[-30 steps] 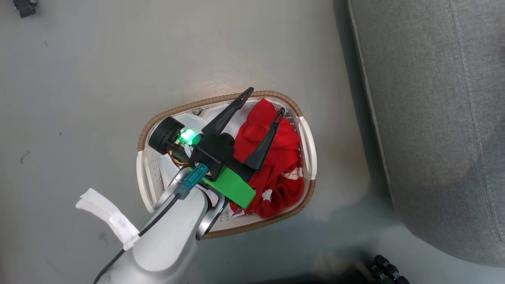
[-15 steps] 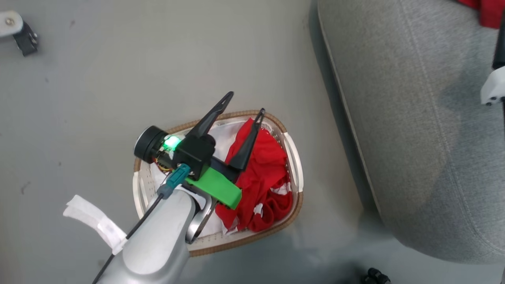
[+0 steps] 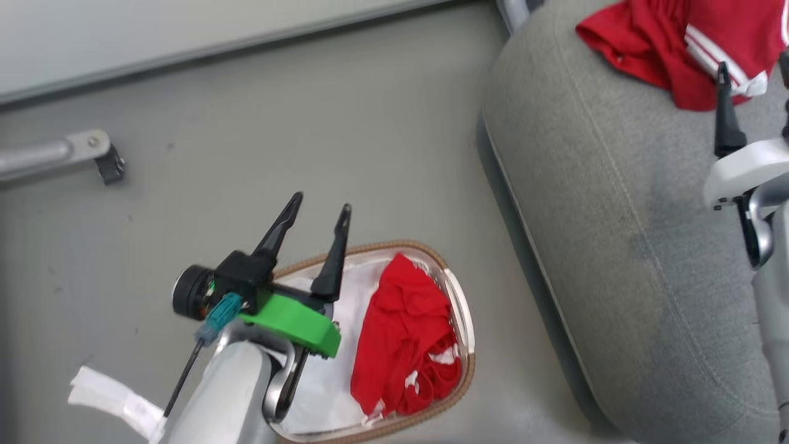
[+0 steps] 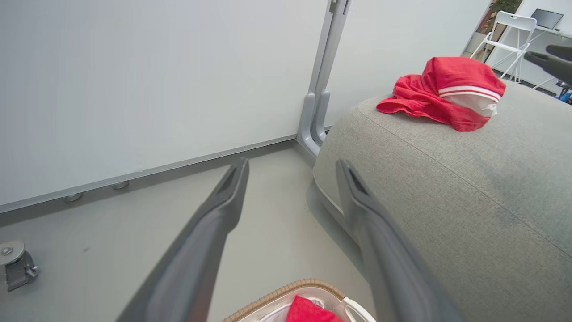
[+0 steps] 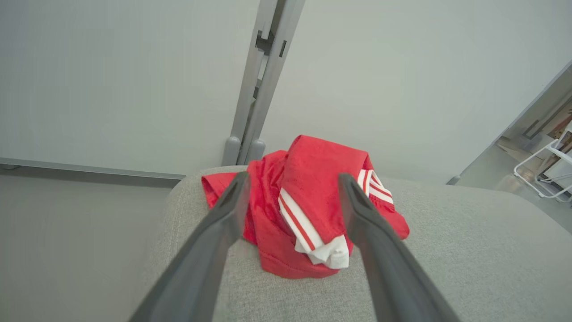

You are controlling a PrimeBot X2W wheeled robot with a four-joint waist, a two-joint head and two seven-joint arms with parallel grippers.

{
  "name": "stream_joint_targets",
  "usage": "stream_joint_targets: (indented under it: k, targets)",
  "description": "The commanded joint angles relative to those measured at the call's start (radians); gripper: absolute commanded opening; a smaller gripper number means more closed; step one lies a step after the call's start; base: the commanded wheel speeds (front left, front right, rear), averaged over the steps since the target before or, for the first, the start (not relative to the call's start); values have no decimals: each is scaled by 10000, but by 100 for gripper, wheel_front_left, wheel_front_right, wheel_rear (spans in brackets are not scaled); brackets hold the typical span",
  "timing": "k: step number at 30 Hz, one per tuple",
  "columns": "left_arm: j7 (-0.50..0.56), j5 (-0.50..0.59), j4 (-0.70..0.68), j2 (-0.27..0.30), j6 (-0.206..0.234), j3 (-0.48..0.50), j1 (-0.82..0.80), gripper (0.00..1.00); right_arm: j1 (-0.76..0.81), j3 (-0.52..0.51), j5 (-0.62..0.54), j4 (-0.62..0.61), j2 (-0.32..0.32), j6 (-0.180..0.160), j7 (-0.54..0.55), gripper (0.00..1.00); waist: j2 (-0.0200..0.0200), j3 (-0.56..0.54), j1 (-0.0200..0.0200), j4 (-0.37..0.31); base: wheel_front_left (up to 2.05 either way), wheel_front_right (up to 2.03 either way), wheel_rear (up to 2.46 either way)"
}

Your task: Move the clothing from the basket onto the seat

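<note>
One red piece of clothing (image 3: 404, 345) lies crumpled in the basket (image 3: 370, 246), on its white liner. A second red piece with white stripes (image 3: 666, 43) rests on the grey seat (image 3: 616, 216) at the top right. My left gripper (image 3: 322, 202) is open and empty, its fingers over the basket's far rim and the floor, to the left of the clothing inside. In the left wrist view the left gripper (image 4: 291, 164) points at the floor beside the seat (image 4: 469, 179). My right gripper (image 5: 293, 178) is open just short of the striped clothing (image 5: 313, 201), not touching it.
A grey wall panel with a baseboard runs along the far side, with an upright grey post (image 4: 319, 89) behind the seat. A metal leg with a black caster (image 3: 105, 163) stands on the floor at the left. A white folding chair (image 4: 509, 27) is far off.
The head view has swung up and toward the seat, bringing the striped clothing and right gripper into view. My right gripper has opened. My left gripper moved off the basket's clothing toward its far rim.
</note>
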Motion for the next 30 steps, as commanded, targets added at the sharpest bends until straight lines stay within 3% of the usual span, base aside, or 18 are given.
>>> stream_joint_targets:
  k: [1, 18, 30]
  targets:
    - [-5, -4, 11, -24, 34, 237, 364, 100, 297, 144, 135, -129, 107, -14, -32, 100, -1, -1235, 0, 374, 0, 0, 0]
    - [-4, 319, -414, -244, 159, 2901, 2474, 100, 2616, 1447, 948, -2150, 2046, -14, -31, 100, -1, -2516, 0, 1371, 0, 0, 0]
    - [-3, -199, -758, -306, 299, 3629, 3694, 100, 4653, 2088, 2006, -3166, 2226, -14, -31, 100, -1, -2855, 0, 1505, 0, 0, 0]
